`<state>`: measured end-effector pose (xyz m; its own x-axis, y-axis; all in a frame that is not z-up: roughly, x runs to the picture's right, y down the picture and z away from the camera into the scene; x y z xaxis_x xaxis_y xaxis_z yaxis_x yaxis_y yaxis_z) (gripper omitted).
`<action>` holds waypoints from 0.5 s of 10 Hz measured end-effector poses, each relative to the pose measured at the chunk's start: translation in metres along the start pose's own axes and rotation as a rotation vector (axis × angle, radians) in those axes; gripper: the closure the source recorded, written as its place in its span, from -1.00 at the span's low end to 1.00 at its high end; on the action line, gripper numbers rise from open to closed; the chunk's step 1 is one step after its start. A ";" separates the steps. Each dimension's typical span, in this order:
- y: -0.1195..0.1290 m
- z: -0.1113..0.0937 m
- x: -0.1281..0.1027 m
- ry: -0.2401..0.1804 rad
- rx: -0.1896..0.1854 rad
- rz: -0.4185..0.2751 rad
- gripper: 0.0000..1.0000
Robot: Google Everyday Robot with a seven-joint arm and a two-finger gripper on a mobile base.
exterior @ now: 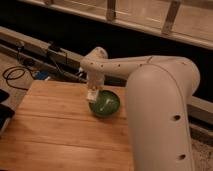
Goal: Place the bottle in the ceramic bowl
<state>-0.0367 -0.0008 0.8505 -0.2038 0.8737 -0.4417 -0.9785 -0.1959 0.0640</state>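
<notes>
While the tool (92,96) hangs over the ceramic bowl's (114,111) left rim | grip indiscernible | bottle (105,104) not yet inside bowl

A wooden table (50,132) lies under the gripper (92,96), with black cables (12,75) on the floor at left

No lettering can be read anywhere. The gripper (93,95) hangs at the ceramic bowl's (114,109) left rim, near the counter's (50,130) back edge; the bottle's (106,104) label is perhaps blank.
</notes>
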 end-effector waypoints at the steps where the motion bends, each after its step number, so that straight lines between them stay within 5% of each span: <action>1: -0.027 0.001 0.003 0.005 0.020 0.033 1.00; 3: -0.064 0.001 0.010 0.018 0.045 0.085 0.92; 5: -0.060 0.001 0.013 0.026 0.040 0.085 0.98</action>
<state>0.0194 0.0230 0.8419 -0.2855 0.8429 -0.4561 -0.9584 -0.2504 0.1372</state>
